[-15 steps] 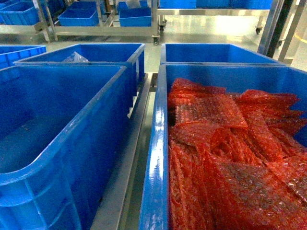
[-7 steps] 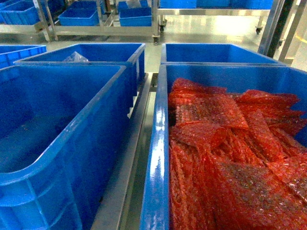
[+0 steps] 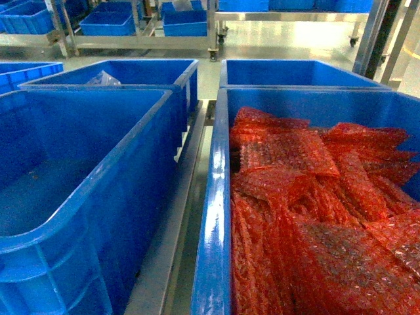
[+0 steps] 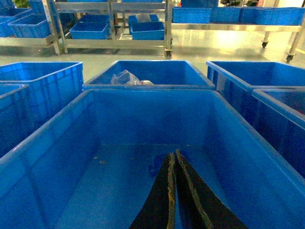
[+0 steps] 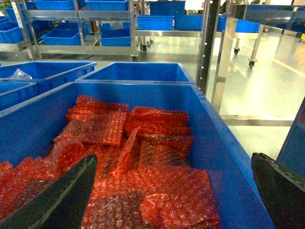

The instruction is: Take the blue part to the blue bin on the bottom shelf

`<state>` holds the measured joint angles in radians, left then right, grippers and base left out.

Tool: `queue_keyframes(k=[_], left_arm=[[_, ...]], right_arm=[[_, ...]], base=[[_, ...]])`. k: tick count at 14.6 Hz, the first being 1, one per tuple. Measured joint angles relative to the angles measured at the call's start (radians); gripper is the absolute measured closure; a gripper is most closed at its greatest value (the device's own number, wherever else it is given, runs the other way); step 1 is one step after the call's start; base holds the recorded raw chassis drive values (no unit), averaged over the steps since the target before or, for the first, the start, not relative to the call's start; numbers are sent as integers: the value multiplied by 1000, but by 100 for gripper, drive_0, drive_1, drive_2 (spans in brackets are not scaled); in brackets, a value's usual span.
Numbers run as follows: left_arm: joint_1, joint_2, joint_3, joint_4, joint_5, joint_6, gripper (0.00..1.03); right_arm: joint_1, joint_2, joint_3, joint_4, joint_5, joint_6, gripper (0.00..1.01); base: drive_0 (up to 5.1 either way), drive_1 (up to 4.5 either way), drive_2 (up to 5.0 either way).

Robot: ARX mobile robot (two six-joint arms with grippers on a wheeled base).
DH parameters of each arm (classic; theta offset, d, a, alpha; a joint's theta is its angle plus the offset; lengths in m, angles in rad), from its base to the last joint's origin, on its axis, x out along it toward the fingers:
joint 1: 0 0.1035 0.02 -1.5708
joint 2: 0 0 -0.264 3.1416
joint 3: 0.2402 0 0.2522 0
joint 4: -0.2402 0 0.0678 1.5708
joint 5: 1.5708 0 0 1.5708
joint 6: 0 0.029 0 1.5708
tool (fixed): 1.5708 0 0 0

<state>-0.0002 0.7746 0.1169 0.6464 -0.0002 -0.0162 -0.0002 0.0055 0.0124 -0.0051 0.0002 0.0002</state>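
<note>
Above the blue bin (image 4: 143,157) the left claw (image 4: 172,191) is held closed on nothing, the right claw (image 5: 176,191) wide apart; a small blue part is seen in the bin, transfer not begun.

We see a large blue crate (image 3: 216,216) on the right, packed with red bubble-wrap bags (image 3: 308,216). Beside it on the left sits another large blue crate (image 3: 98,190). Behind that one, a crate (image 3: 141,72) holds a crumpled clear plastic bag (image 3: 103,79). A steel frame rail (image 3: 172,230) runs between the two front crates. Glossy pale floor (image 3: 289,39) lies beyond.
</note>
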Motion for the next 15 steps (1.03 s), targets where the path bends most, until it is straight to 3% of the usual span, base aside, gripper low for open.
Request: queue_keyframes(k=[5, 6, 15], left_arm=[[0, -219, -72, -141, 0, 1, 101], [0, -227, -103, -96, 0, 2, 101], [0, -507, -103, -380, 0, 2, 101]], right_arm=[[0, 0, 0, 0, 0, 0, 3], [0, 0, 0, 0, 0, 0, 3], [0, 0, 0, 0, 0, 0, 3]], base=[[0, 0, 0], [0, 0, 0], [0, 0, 0]])
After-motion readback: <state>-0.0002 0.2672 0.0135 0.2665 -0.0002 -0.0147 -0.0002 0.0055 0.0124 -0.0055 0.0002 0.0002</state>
